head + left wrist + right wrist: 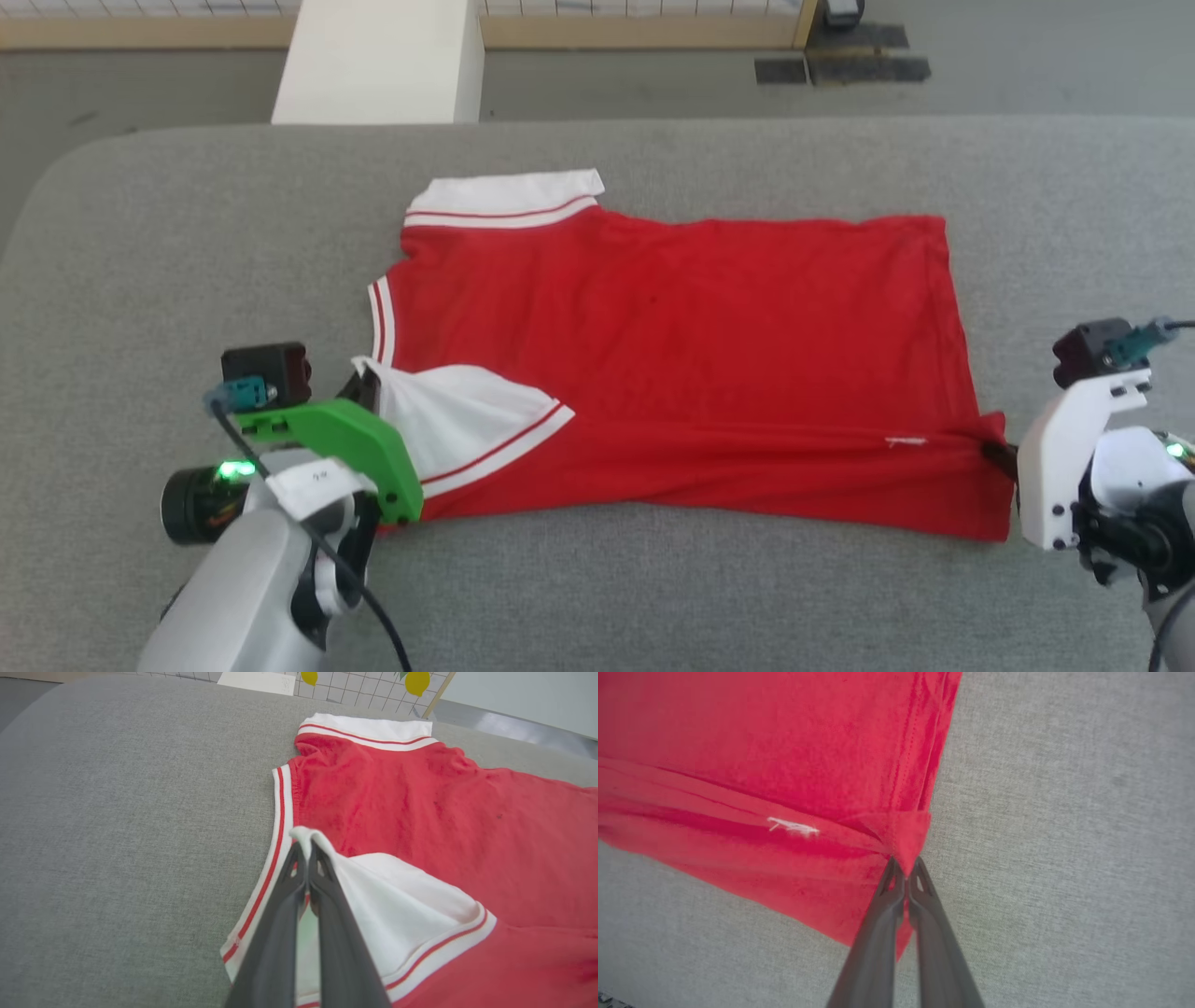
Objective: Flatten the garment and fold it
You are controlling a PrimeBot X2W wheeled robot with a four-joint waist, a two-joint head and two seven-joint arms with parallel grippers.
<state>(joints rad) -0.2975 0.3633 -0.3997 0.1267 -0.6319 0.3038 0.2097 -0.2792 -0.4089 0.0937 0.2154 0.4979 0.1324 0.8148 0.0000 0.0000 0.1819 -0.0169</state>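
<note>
Grey cloth-covered table [653, 597] holds one red shirt [672, 355], lying sideways across its middle with two white sleeves. The left gripper [306, 851] is clamped on the near sleeve [397, 896]; the right gripper [906, 870] is clamped on a hem corner [908, 840]. One white block [383, 61] stands beyond.

A broad grey cloth-covered surface [653, 597], rounded at its far-left corner, carries the red garment [672, 355], spread sideways across it with the striped collar [378, 322] to the left and the hem [954, 308] to the right. The far white sleeve [504, 198] lies flat on the grey. The near sleeve [457, 420] is turned in over the red body.
</note>
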